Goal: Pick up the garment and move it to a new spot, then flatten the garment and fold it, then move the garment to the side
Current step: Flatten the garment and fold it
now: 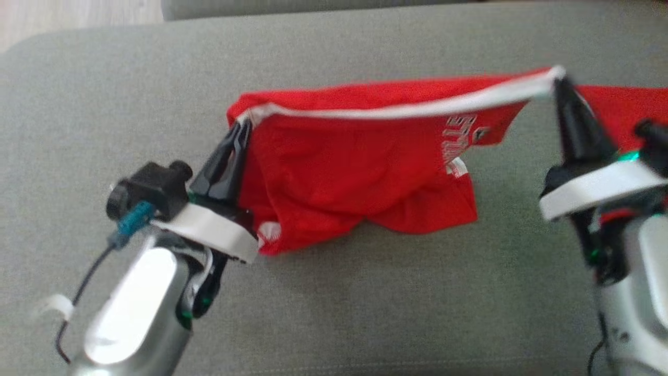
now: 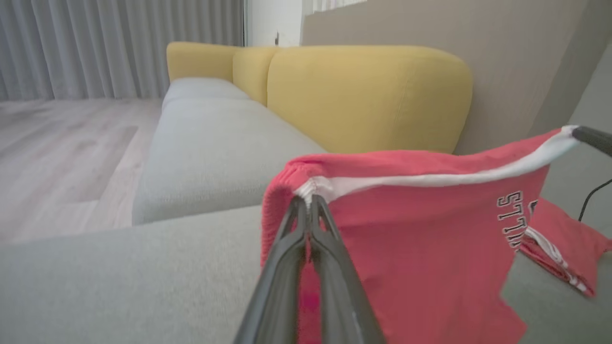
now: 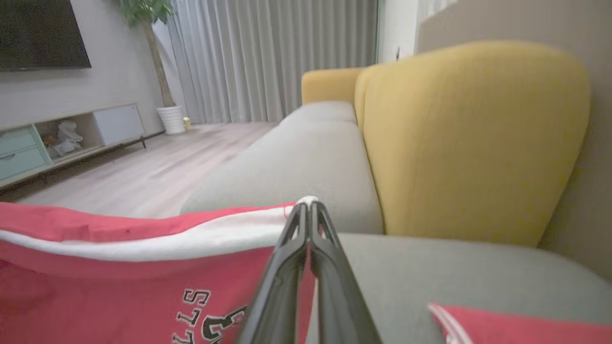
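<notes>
We see a red cloth garment (image 1: pixel 334 172) with white trim and lettering, a grey fabric sofa seat (image 1: pixel 365 313), and a yellow padded backrest (image 2: pixel 368 95).

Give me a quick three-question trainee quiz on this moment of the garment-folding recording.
1. True or false: the left pincer and the right pincer are both shut on the red garment.
2. Which part of the garment does each pincer hold? A. the white-trimmed edge; B. the printed lettering; C. the lowest fold.
3. Short answer: what colour is the sofa backrest behind the grey seat cushion?

Key: 1 true; 2 A; 3 yellow.
</notes>
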Controlling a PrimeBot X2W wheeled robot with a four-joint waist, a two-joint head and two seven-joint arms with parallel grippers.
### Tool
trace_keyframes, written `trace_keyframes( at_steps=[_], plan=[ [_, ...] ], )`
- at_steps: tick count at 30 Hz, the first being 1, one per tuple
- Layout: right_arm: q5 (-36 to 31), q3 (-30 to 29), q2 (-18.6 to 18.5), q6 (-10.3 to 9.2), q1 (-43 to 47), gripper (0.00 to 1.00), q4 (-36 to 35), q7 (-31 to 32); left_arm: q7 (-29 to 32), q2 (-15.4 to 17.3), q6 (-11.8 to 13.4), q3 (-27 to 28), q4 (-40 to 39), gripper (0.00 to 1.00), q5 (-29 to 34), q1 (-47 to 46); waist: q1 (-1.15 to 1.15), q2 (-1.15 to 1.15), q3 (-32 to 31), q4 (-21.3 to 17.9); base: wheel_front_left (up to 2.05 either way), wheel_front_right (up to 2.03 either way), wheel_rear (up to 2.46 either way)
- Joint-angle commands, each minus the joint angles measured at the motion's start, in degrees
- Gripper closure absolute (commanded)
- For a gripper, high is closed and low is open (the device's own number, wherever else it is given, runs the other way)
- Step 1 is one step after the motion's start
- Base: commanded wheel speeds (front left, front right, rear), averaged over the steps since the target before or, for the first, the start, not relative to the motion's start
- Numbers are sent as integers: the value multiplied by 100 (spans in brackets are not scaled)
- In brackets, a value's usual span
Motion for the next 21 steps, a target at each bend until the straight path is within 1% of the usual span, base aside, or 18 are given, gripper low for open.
trace_keyframes(
  at_steps=[1,3,9,12,16,21],
  plan=[
    [-37,29,-108,39,-307,100,-453,88,94,235,22,277,-381,100,71,-482,0,0,-170,7,0,0,0],
    [-35,-22,-177,39,-493,100,-836,205,293,334,-8,311,-686,100,58,-650,0,0,-309,12,0,0,0],
    [-31,-204,-249,39,-991,100,-1847,721,834,587,107,559,-1610,100,49,-1153,0,0,-736,-1,0,0,0],
    [-22,-316,-235,39,-1173,100,-2175,975,1078,678,154,621,-1925,100,57,-1330,0,0,-919,-34,0,0,0],
    [33,-409,-173,39,-1244,100,-2348,1255,1301,749,247,716,-2119,100,10,-1392,0,0,-1058,-90,0,0,0],
    [157,-430,-89,39,-1231,100,-2245,1455,1380,727,331,759,-2171,100,-60,-1381,0,0,-1023,-108,0,0,0]
  ],
)
